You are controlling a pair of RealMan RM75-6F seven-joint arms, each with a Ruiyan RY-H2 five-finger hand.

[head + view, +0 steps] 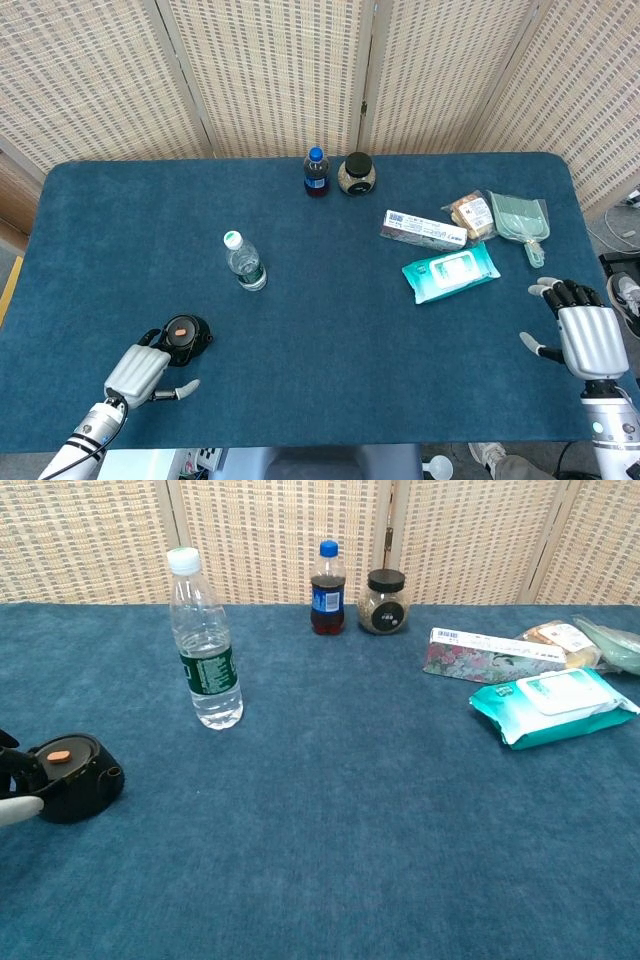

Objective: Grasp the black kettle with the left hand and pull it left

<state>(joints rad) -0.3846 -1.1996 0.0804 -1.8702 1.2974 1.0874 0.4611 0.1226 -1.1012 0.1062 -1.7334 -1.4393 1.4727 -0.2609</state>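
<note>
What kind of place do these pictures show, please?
Probably a staged test area for robot handling, not a home. A blue-covered table is closed in by woven folding screens, household goods are spread out on it, and a robot hand rests at each near corner.

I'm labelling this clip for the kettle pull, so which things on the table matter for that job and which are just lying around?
For the job: black kettle; left robot hand beside it.

Lying about: water bottle, cola bottle, jar, flowered box, wet wipes, snack packet, green dustpan, idle right robot hand.
</note>
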